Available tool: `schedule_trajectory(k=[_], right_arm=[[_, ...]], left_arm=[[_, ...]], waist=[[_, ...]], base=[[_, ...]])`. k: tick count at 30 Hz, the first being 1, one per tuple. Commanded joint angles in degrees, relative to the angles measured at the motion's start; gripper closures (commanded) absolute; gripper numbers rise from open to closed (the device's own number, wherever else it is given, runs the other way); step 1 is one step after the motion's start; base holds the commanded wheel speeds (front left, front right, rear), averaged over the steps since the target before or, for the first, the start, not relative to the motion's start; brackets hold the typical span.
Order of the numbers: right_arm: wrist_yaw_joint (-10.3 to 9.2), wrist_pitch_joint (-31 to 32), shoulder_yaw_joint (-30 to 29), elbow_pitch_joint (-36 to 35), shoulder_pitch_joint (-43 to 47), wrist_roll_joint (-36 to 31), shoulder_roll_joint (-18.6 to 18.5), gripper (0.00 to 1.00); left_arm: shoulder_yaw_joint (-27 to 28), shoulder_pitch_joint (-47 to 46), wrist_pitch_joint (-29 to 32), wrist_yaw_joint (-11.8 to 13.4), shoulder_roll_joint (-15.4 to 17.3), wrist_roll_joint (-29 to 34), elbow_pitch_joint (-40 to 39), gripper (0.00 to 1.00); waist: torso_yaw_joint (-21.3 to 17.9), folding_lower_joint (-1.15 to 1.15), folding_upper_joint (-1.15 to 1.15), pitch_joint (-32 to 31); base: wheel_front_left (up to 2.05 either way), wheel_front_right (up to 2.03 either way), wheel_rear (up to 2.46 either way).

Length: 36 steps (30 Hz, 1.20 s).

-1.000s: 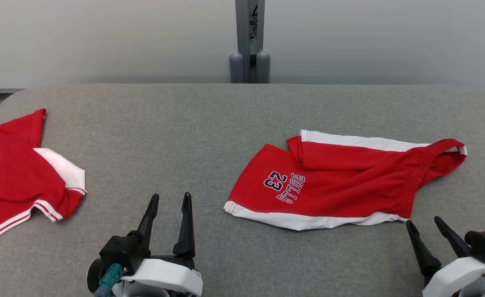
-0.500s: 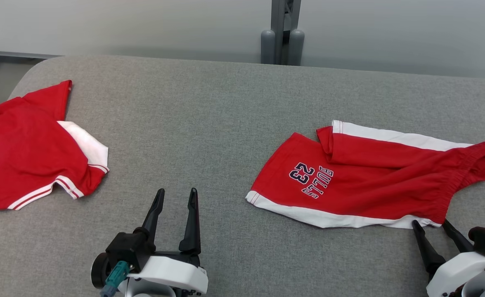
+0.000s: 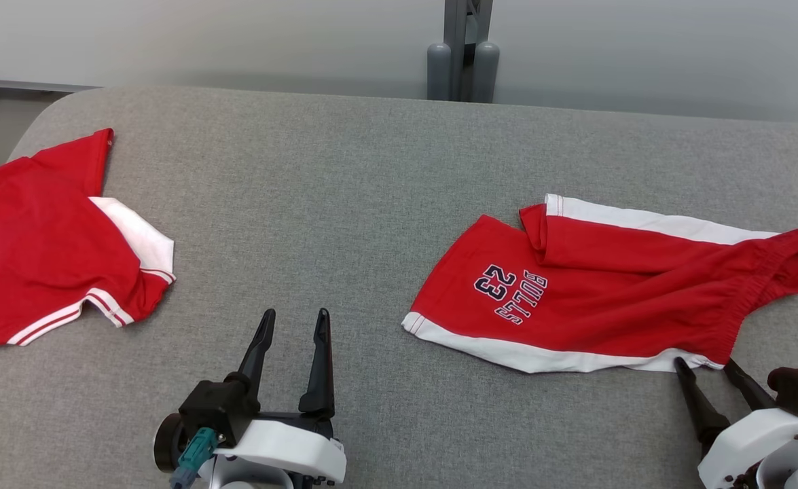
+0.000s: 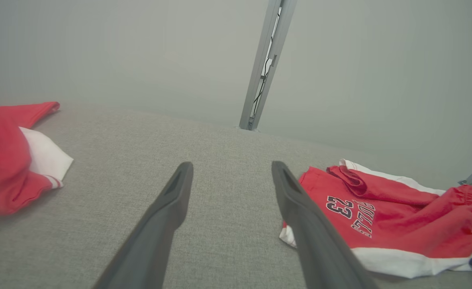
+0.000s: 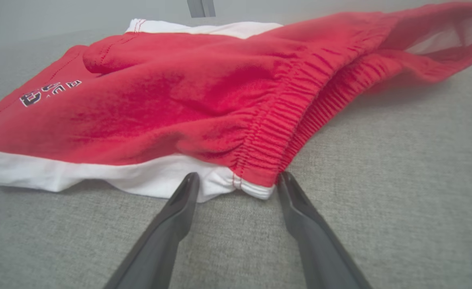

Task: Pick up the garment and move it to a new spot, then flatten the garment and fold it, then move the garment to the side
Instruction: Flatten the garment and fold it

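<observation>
Moved: right hand [image 3: 703,365] edges in, tips now at the shorts' [image 3: 609,299] near corner.
Hands: both spread, both empty.
Shorts: flat on the desk's [image 3: 344,204] right half, long axis left-right.
Nearer: right hand, and left hand [image 3: 296,314] sits well apart.

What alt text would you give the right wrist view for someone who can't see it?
The right gripper, jaws open, points at the near waistband corner of red shorts with white trim, lying rumpled on a grey fabric table.
</observation>
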Motion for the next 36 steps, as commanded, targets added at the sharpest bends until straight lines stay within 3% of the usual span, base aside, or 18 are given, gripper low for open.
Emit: schedule_trajectory(k=[1,2,4,14,23,29,36], right_arm=[[0.01,-0.11,0.17,-0.22,-0.95,0.71,-0.82,0.78],[0.01,-0.11,0.17,-0.22,-0.95,0.71,-0.82,0.78],[0.01,-0.11,0.62,0.21,-1.06,1.18,-0.99,1.00],[0.01,-0.10,0.70,-0.36,-0.25,3.10,-2.62,1.00],[0.01,-0.11,7.74,-0.75,-2.38,5.39,-4.78,1.00],[0.01,-0.11,10.87,-0.75,-5.08,7.58,-4.92,1.00],[0.00,-0.11,13.30,-0.72,-6.92,8.61,-5.55,1.00]], left_arm=[[0.01,-1.28,-0.20,0.31,0.23,-0.13,0.21,0.00],[0.01,-1.28,-0.20,0.31,0.23,-0.13,0.21,0.00],[-0.06,-1.18,-0.20,0.25,0.23,-0.18,0.32,0.00],[-1.03,-0.82,-0.19,-0.98,0.22,0.20,3.77,0.00],[-9.03,-8.38,-0.20,-6.44,0.24,2.15,20.20,0.00],[-12.10,-14.62,-0.20,-7.97,0.27,3.48,29.63,0.00],[-15.07,-18.67,-0.20,-9.80,0.24,1.18,34.54,0.00]], waist=[[0.01,0.00,0.00,0.22],[0.01,0.00,0.00,0.22],[0.10,0.00,0.00,0.28],[-1.27,0.00,0.00,-1.30],[-6.25,0.00,0.00,-0.22],[-8.93,0.00,0.00,1.27],[-10.28,0.00,0.00,2.58]], base=[[0.00,0.00,0.00],[0.00,0.00,0.00],[0.00,0.00,0.00],[0.00,0.00,0.00],[0.00,0.00,0.00],[0.00,0.00,0.00],[0.00,0.00,0.00]])
